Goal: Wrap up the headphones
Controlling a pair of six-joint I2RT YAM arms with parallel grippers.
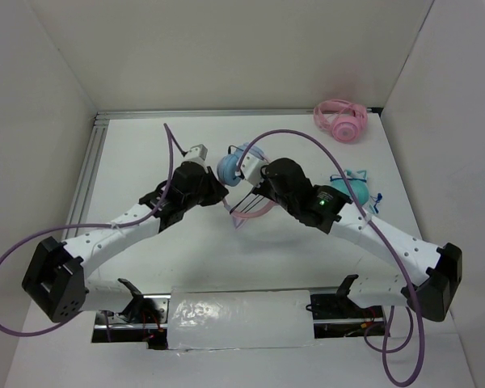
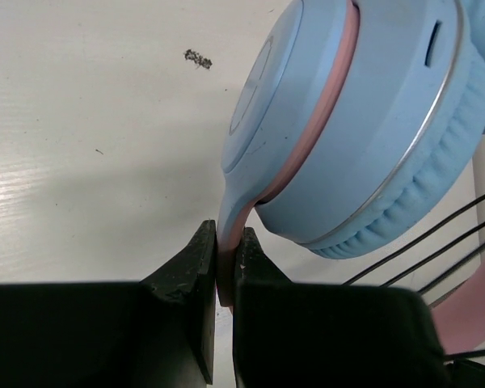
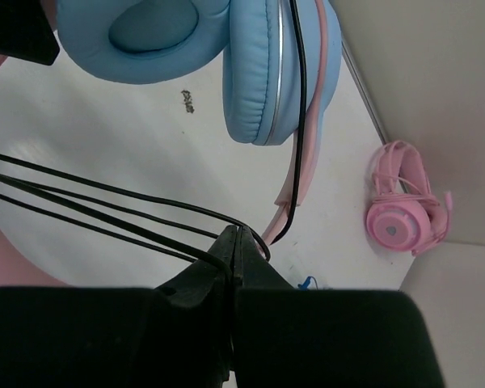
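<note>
Seen from above, the headphones (image 1: 229, 167) are held up over the middle of the desk (image 1: 145, 145), between the two wrists. Their light blue ear cups sit at 12 o'clock and the pink headband (image 1: 257, 215) curves down toward 6 o'clock. The left fingers (image 1: 220, 192) come in from 8 o'clock. In the left wrist view they (image 2: 224, 242) are clenched on the thin pink-and-blue stem where the band meets the ear cup (image 2: 364, 121), which fills the 1 o'clock part of that view, its cushion facing 4 o'clock. The right fingers (image 1: 254, 184) reach in from 4 o'clock. In the right wrist view they (image 3: 236, 238) are pressed together on the thin black cable (image 3: 105, 206). Several strands run off from the tips toward 9 o'clock, and another length climbs toward 12 o'clock across the blue cushion (image 3: 259, 73). The same strands (image 2: 436, 242) cross the 4 o'clock corner of the left wrist view. A small dark speck (image 2: 198, 57) marks the white desk below. An all-pink pair of headphones (image 1: 341, 120) lies at the far 1 o'clock corner of the desk, well apart. A teal pair (image 1: 357, 187) lies at 3 o'clock, partly hidden behind the right arm.
</note>
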